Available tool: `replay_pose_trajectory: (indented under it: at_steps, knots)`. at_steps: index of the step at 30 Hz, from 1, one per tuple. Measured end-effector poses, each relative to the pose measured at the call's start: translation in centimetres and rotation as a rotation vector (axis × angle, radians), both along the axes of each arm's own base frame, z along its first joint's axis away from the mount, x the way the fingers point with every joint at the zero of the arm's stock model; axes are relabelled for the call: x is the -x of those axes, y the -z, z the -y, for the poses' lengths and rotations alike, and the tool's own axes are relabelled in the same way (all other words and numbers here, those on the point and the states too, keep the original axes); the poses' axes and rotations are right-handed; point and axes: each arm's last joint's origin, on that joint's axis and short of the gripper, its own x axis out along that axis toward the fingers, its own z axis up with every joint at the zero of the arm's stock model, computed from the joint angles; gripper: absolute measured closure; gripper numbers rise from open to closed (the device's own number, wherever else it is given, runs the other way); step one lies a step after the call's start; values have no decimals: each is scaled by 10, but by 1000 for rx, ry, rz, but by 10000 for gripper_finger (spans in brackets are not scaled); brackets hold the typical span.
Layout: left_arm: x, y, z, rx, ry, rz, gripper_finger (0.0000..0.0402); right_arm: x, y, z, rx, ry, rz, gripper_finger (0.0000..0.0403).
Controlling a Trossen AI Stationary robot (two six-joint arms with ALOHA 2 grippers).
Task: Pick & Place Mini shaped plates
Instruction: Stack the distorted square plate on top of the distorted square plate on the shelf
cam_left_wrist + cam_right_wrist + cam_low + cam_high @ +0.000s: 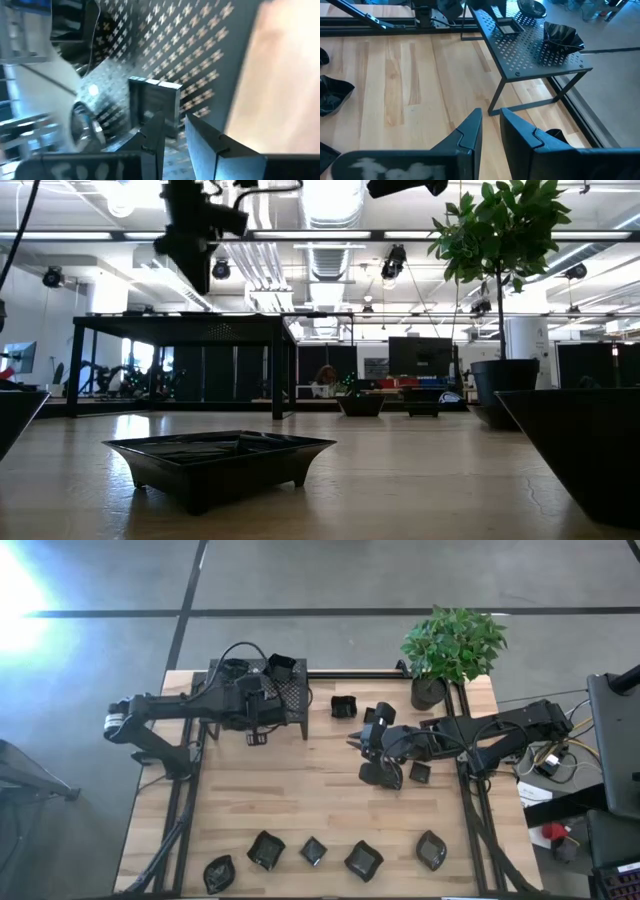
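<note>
table [300, 800]: light wood top, carrying everything below
stand [290, 695]: black perforated metal, sitting at the back-left of the table; in the right wrist view [535, 47] it is holding three dishes: a square one, a crumpled-looking one at the near corner, a rounded one at the far edge
plant [452, 645]: green, in a black pot, standing at the back-right corner
left arm [170, 710]: reaching in from the left, over the stand
right arm [500, 730]: reaching in from the right to mid-table
left gripper [172, 132]: hanging over the stand top, fingers parted by a narrow gap, nothing between them; a square dish [154, 102] is sitting on the perforated top just ahead of the fingertips
right gripper [490, 125]: hovering over bare wood near the table centre, pointing toward the stand; fingers slightly apart, holding nothing
front row of dishes [313, 851]: five lying along the front edge, well apart from both grippers
dishes by right gripper [420, 772]: a few lying just beside and under it; exact count hard to tell
lone dish [344, 706]: sitting on the table between stand and plant
nearest dish, low view [220, 455]: square, footed, standing upright on the wood
</note>
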Motion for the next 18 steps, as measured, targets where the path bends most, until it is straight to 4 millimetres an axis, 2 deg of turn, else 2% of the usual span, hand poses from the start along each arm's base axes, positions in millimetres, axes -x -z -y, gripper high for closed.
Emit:
replay_pose_trajectory:
  at_steps: [7, 18]
  knots:
    - [5, -13, 26, 196, 26, 139, 328, 0, 0, 0, 1, 0, -3, 339]
    - [16, -16, 103, 347, 19, 275, 328, 0, 1, 0, 7, -4, -9, 339]
